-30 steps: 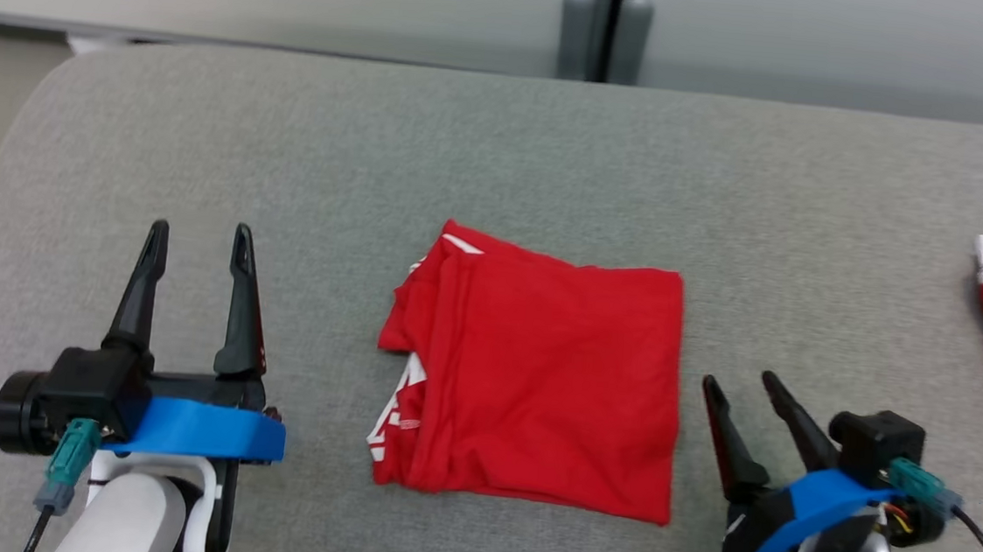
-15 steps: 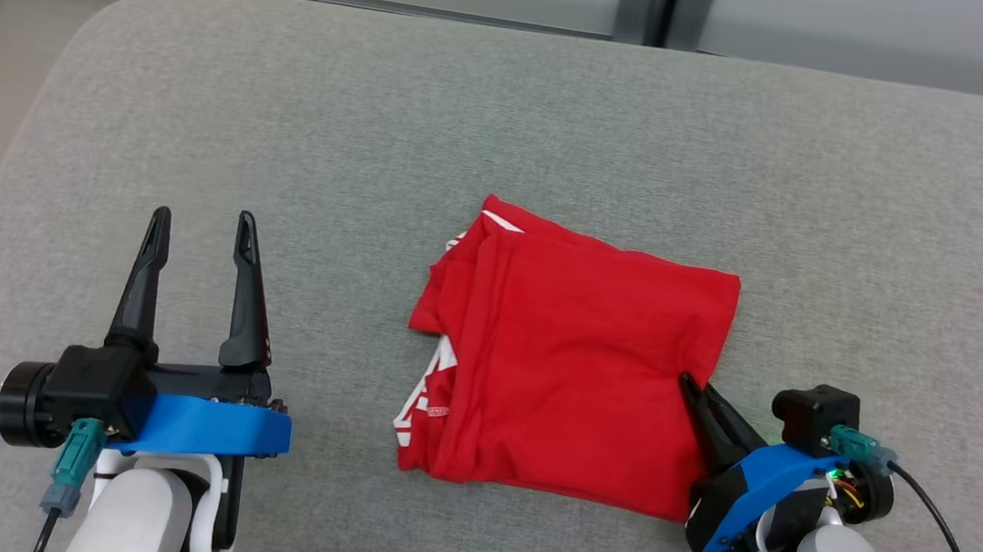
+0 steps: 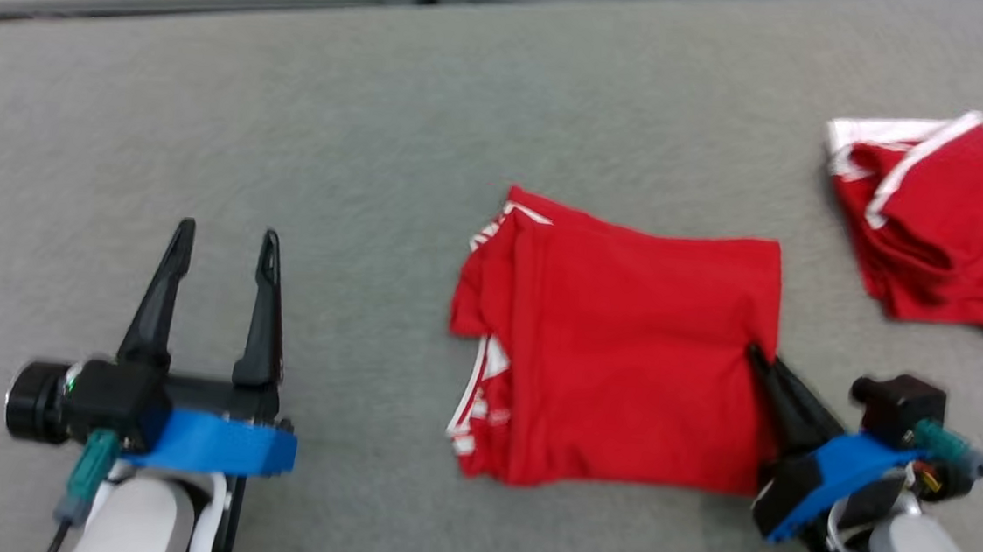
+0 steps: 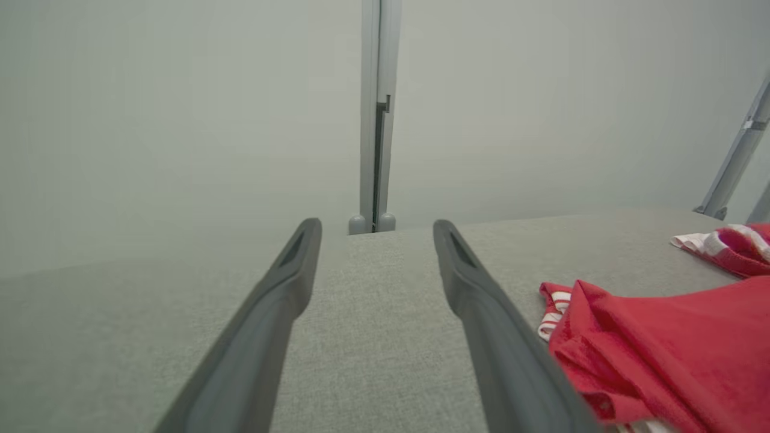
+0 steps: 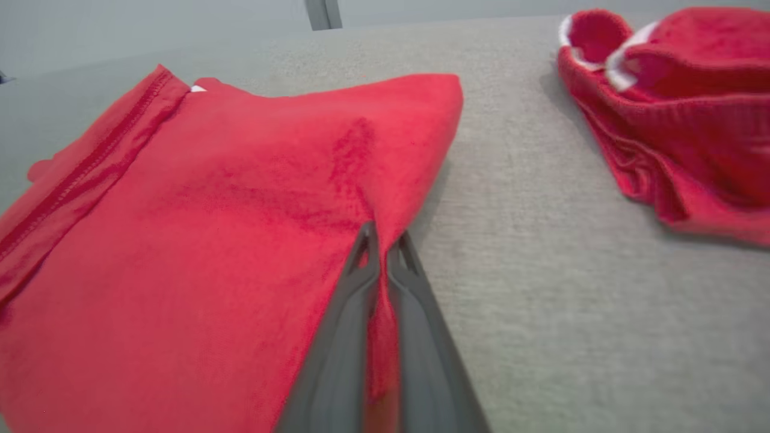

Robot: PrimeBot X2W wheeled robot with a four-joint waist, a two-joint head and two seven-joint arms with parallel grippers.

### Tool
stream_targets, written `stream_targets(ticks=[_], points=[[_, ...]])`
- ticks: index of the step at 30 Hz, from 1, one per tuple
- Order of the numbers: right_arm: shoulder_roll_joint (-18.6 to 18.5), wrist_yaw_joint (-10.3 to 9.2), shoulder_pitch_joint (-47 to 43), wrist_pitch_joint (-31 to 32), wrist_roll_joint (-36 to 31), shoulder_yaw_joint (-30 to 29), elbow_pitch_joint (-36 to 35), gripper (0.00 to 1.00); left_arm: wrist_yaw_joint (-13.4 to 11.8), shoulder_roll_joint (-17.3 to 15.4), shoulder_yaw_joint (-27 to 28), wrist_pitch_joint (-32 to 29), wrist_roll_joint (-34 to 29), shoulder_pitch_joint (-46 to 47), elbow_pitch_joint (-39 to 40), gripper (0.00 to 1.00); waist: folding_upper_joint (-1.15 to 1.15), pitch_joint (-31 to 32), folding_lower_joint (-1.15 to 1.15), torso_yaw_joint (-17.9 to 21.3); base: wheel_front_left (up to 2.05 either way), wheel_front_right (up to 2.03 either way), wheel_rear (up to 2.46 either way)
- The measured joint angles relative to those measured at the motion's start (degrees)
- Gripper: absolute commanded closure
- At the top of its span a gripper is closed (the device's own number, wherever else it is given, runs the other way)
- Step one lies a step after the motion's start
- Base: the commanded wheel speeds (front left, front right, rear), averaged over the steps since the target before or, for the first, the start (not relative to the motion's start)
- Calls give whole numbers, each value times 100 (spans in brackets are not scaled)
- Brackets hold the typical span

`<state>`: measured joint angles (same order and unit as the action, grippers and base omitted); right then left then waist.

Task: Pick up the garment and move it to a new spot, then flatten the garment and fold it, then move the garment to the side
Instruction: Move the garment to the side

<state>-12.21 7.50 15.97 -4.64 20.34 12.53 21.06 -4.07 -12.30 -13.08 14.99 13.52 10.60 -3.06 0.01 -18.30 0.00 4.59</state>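
Head view: your folded red garment (image 3: 616,365) sits centre-right on the grey table (image 3: 292,137). R gripper (image 3: 757,354) is clenched on its right edge; L gripper (image 3: 227,238), lower left, spread, holding nothing. Upper right: another red garment (image 3: 944,215).

The folded garment (image 3: 625,357) was laid flat near the middle of the surface (image 3: 335,141). The left hand (image 3: 227,231) was placed well apart from it, on its left side, with the fingers pointed toward the far edge. The right hand (image 3: 757,354) was set at the near right of the garment, and the right edge of the cloth was pinched between its fingers. A second garment (image 3: 944,215) was laid farther right and behind, apart from the first one.
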Motion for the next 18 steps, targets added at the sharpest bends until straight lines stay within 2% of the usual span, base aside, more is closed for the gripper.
stream_targets(ticks=[5, 9, 18], points=[[-183, -1, 79, -11, 69, -282, 30, 100, 58, -67, -90, -60, -38, 84, 54, 0, 0, -83, 0, 646, 0, 0, 0], [-350, 0, 353, -55, 119, -367, 116, 100, 91, -91, -167, -132, -64, 209, 98, 0, 0, -148, 0, 969, 0, 0, 0], [-1104, 0, 1524, -311, 75, -188, 126, 100, 155, -158, -298, -230, -182, 570, 211, 0, 0, -578, 1, 1009, 0, 0, 0]])
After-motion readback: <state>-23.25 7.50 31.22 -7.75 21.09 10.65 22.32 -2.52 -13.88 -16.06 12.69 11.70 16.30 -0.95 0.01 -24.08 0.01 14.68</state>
